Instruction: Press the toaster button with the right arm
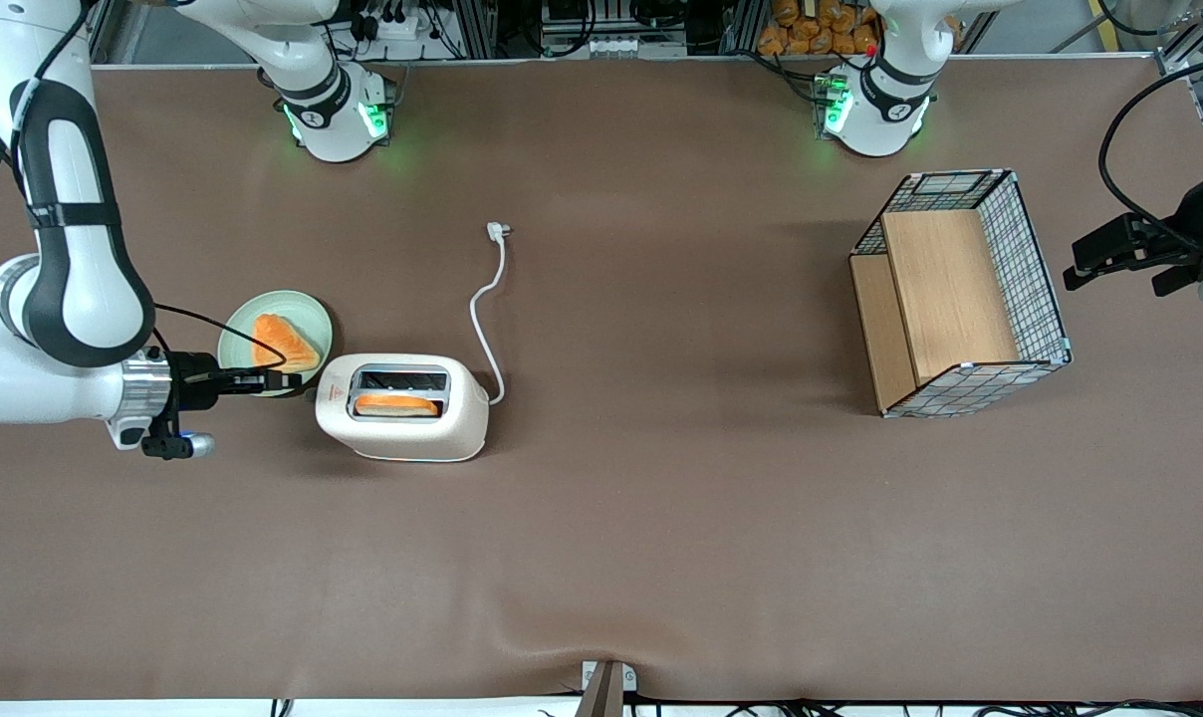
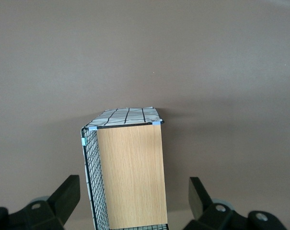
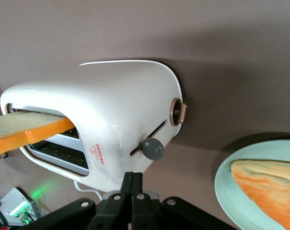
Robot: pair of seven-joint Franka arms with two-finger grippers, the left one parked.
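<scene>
The cream-white toaster [image 1: 402,430] [image 3: 121,110] stands on the brown table with an orange-crusted slice of toast [image 1: 395,404] [image 3: 29,129] in one slot. Its grey toaster button [image 3: 153,148] sticks out of the narrow end, beside a slanted slot and a red mark [image 3: 98,153]. The right arm's gripper [image 1: 291,380] [image 3: 133,178] is shut with nothing in it. Its tips point at that narrow end, a short gap from the button and not touching it. The gripper hangs over the edge of a plate beside the toaster.
A pale green plate [image 1: 238,329] [image 3: 226,184] with another toast slice [image 1: 283,344] lies under the gripper. A brown knob [image 3: 177,111] sits on the toaster's end. A white cord [image 1: 482,319] runs to an unplugged plug [image 1: 497,232]. A wire basket [image 1: 1035,269] [image 2: 89,163] stands toward the parked arm's end.
</scene>
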